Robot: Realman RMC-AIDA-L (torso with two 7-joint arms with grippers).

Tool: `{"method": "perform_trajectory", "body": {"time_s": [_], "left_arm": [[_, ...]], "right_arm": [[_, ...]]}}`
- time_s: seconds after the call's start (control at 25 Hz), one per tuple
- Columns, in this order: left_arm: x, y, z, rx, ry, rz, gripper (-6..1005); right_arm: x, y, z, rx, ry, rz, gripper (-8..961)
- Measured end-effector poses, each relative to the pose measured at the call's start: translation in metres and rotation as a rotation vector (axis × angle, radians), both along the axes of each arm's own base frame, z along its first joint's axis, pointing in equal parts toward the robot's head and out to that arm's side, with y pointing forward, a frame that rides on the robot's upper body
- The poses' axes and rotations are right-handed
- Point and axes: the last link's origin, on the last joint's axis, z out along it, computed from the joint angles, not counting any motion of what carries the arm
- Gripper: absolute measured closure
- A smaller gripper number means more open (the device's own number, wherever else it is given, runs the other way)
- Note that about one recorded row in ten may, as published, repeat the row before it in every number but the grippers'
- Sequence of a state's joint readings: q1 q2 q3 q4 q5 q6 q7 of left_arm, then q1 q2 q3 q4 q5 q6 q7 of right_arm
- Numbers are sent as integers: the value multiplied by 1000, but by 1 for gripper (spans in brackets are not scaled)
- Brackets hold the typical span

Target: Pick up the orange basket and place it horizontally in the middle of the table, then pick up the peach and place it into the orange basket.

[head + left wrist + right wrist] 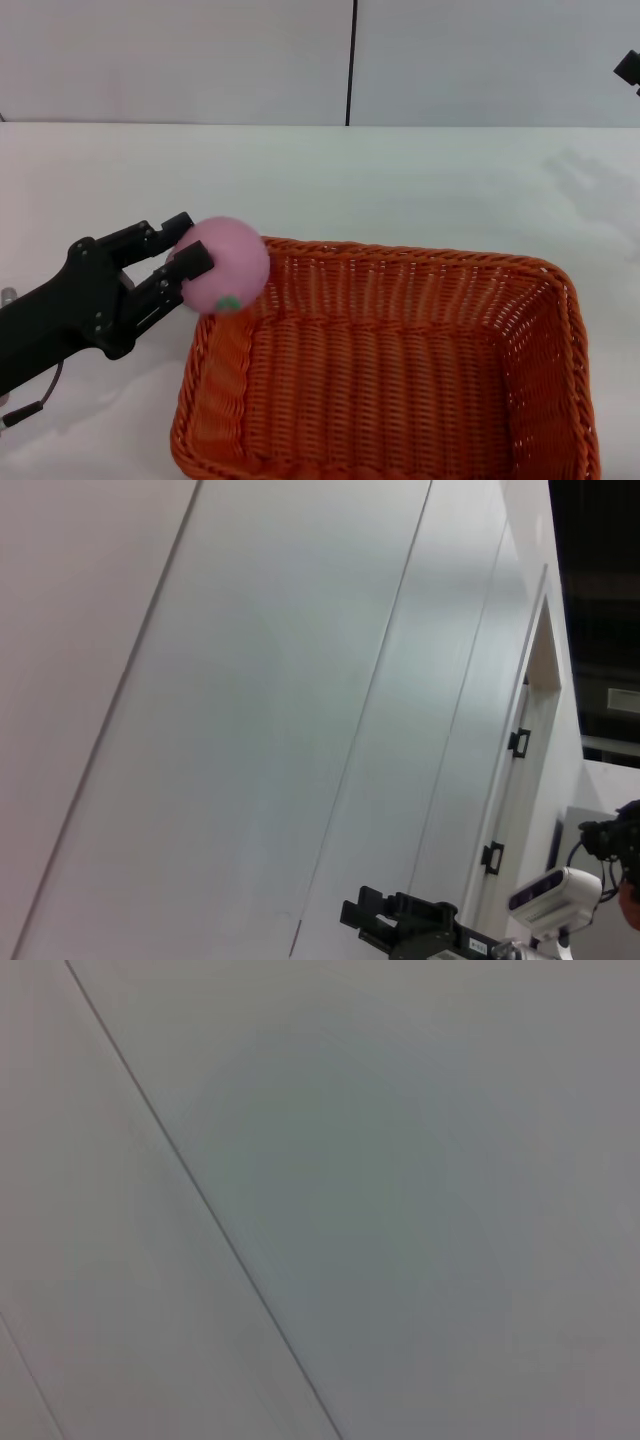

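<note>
One peach [227,264] rides clamped between the fingers of the left gripper [190,262], held above the far-left corner rim of the orange basket [400,370], which sits lengthwise on the table [400,180]. The height likely clears the braided rim before release. The right gripper is out of sight.

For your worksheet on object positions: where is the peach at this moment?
In the head view the peach is on the robot's left, held in the left gripper at the orange basket's far-left corner rim, not yet inside.
</note>
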State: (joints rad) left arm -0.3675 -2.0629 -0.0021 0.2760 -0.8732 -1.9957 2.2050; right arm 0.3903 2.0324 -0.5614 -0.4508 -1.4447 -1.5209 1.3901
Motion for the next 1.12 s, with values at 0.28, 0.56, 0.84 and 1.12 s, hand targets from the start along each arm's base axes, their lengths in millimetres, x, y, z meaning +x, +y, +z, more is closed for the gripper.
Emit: {"method": "perform_trajectory", "body": {"time_s": [0.28, 0.56, 0.84, 1.12], "left_arm": [[0, -2, 1, -1, -6, -2, 544], [-2, -2, 4, 18, -12, 10, 279], [-14, -3, 19, 165, -57, 113, 190], [-31, -12, 39, 414, -146, 262, 191]], "right_arm": [[0, 0, -1, 0, 0, -1, 578], [0, 0, -2, 1, -3, 0, 578], [0, 0, -2, 4, -2, -1, 578], [3, -1, 1, 20, 5, -13, 578]]}}
